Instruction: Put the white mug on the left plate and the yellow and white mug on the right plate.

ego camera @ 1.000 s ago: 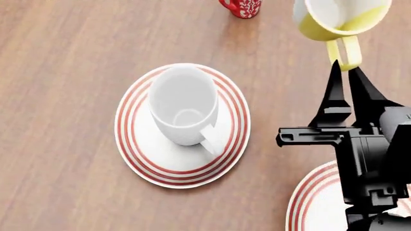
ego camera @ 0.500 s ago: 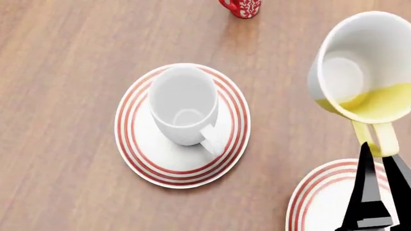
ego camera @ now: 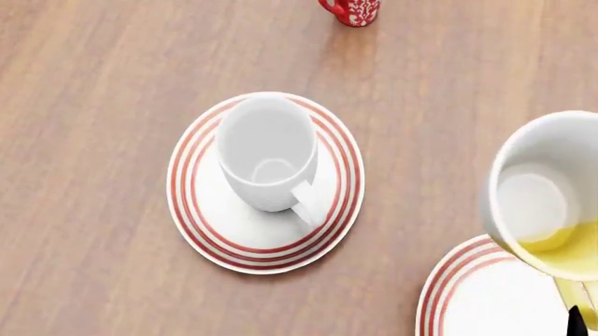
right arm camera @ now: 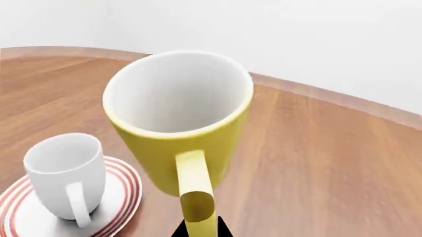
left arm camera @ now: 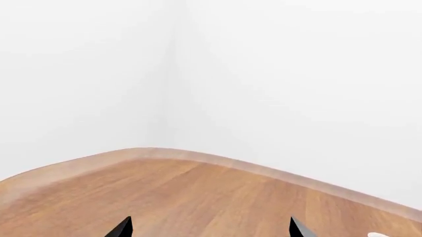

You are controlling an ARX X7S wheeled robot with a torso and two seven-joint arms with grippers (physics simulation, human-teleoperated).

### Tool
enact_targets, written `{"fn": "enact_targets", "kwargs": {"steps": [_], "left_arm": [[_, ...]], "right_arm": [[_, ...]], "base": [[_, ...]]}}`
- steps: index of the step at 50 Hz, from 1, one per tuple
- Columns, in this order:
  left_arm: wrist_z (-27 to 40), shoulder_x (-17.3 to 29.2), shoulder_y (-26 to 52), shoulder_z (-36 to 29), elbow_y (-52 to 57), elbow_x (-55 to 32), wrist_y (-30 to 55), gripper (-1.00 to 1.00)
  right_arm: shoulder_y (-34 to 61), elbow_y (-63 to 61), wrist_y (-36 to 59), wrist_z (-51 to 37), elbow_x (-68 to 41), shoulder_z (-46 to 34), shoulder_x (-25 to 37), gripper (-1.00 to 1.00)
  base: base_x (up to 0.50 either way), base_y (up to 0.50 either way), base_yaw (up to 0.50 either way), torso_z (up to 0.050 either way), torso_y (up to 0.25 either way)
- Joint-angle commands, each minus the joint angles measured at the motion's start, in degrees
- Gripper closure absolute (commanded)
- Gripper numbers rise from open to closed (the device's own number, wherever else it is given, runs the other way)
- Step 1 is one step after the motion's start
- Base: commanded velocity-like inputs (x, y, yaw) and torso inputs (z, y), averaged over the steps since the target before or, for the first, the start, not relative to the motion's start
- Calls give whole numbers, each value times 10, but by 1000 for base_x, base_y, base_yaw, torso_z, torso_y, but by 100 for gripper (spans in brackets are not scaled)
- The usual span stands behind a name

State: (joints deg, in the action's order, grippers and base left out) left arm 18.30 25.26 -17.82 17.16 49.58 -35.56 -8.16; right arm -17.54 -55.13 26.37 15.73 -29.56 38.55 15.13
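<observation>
The white mug [ego camera: 266, 150] stands upright on the left plate [ego camera: 192, 213], handle toward me; both also show in the right wrist view, mug [right arm camera: 66, 173] and plate [right arm camera: 122, 195]. My right gripper [right arm camera: 197, 231] is shut on the yellow handle of the yellow and white mug [right arm camera: 178, 123]. It holds the mug in the air, tilted, above the far edge of the right plate [ego camera: 463, 297]. In the head view the mug [ego camera: 547, 203] fills the right edge and only a black tip of the right gripper [ego camera: 578, 323] shows. My left gripper [left arm camera: 209, 233] is open and empty over bare table.
A red mug with a white pattern [ego camera: 353, 10] stands at the far edge of the head view. The wooden table [ego camera: 94, 84] ends in a curved edge [left arm camera: 197, 157] against white walls in the left wrist view.
The yellow and white mug has moved toward me and lower right, from beyond the right plate to above its far edge. The right gripper has slid almost out of the head view.
</observation>
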Motion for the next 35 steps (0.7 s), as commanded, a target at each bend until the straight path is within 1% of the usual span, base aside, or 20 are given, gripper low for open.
{"fn": "enact_targets", "kwargs": {"steps": [1,22,35], "left_arm": [[0,0,-1,-2,-1,1,-3,-100],[2,2,-4,-1,-1,1,-9,-100],[6,7,2,-3,-2,-1,-7,-100]], "right_arm": [[-75,-8,-21,24,-2,33,-10,100],[-126,80,-120,74,44,21,-61,100],[-130,111,-140,79,58,9,-68,100]], "base": [[0,0,0,0,10],[0,0,0,0,0],[0,0,0,0,0]]}}
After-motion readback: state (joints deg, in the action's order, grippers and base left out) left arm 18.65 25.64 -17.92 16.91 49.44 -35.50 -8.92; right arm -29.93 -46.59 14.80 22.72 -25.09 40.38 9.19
